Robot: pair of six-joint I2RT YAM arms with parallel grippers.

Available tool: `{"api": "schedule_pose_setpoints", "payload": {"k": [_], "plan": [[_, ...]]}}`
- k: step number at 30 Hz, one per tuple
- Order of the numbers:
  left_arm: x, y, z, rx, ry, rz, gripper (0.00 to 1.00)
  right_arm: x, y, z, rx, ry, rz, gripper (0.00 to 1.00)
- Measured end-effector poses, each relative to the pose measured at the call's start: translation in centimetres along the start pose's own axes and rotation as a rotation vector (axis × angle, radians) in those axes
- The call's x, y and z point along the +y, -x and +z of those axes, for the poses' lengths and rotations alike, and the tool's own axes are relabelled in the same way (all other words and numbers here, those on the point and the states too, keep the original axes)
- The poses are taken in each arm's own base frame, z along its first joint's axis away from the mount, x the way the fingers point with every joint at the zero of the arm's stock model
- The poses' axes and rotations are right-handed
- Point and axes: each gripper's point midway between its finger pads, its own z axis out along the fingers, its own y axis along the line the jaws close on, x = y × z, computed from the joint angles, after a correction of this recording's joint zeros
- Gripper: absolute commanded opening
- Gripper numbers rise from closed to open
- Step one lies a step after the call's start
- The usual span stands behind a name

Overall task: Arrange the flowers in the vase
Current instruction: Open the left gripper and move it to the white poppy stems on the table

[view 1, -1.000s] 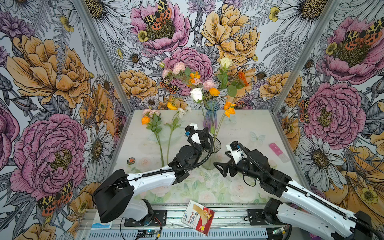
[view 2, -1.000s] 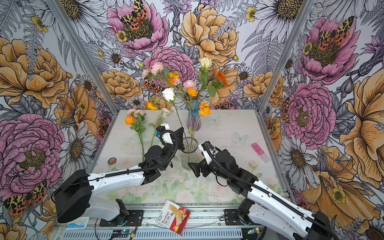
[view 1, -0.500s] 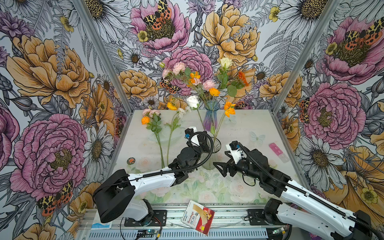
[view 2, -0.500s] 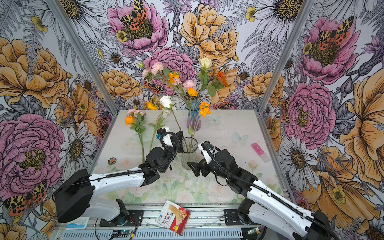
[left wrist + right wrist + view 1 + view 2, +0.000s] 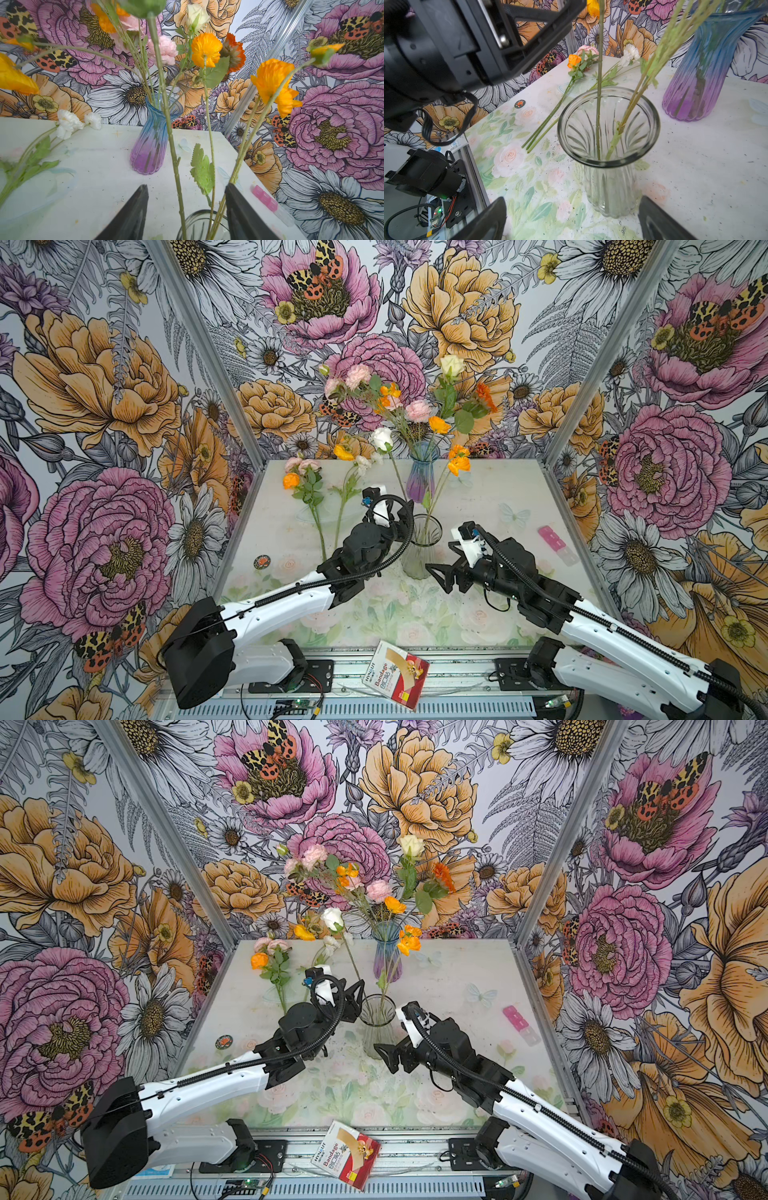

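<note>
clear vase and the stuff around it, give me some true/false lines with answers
1. The clear vase stands upright with stems in it. True.
2. The blue and purple vase is empty. False: it holds a bunch of flowers.
3. A few loose flowers lie flat on the table. True.
4. The right end effector grips the clear vase. False: its jaws stand open, holding nothing.
5. The left end effector is shut on a stem. False: its jaws stand open, with one stem between them.

the red-and-white box reads "bandage" — with "hynaut" printed small along its edge.
</note>
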Motion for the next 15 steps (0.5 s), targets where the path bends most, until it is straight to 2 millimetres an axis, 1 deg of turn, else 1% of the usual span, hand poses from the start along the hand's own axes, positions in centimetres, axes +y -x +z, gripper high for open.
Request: {"api": "schedule_pose_setpoints", "payload": {"k": [2, 7, 9, 10, 11, 13, 15], "plan": [[0.7, 0.8, -0.3, 0.025, 0.003, 0.006, 0.65, 0.1, 0.1, 0.1, -0.003, 0.005, -0.001, 0.99], [2.6, 1.8, -2.6, 0.081, 0.031, 0.029, 0.6, 0.2, 0.0, 0.3, -0.001, 0.013, 0.002, 1.0], [4.3, 2.5, -3.5, 0.084, 0.081, 0.033, 0.57, 0.2, 0.0, 0.3, -0.001, 0.015, 0.002, 0.99], [5.5, 2.6, -3.8, 0.09, 0.116, 0.033, 0.57, 0.2, 0.0, 0.3, 0.001, 0.015, 0.002, 1.0], [7.3, 2.7, -3.9, 0.099, 0.172, 0.028, 0.57, 0.2, -0.1, 0.4, 0.004, 0.016, 0.003, 0.99], [11.5, 2.1, -4.0, 0.14, 0.29, 0.013, 0.57, 0.2, -0.3, 0.7, 0.014, 0.015, 0.006, 1.0], [16.7, -0.1, -3.5, 0.239, 0.414, -0.025, 0.56, 0.2, -0.5, 0.9, 0.024, 0.02, 0.016, 1.0]]}}
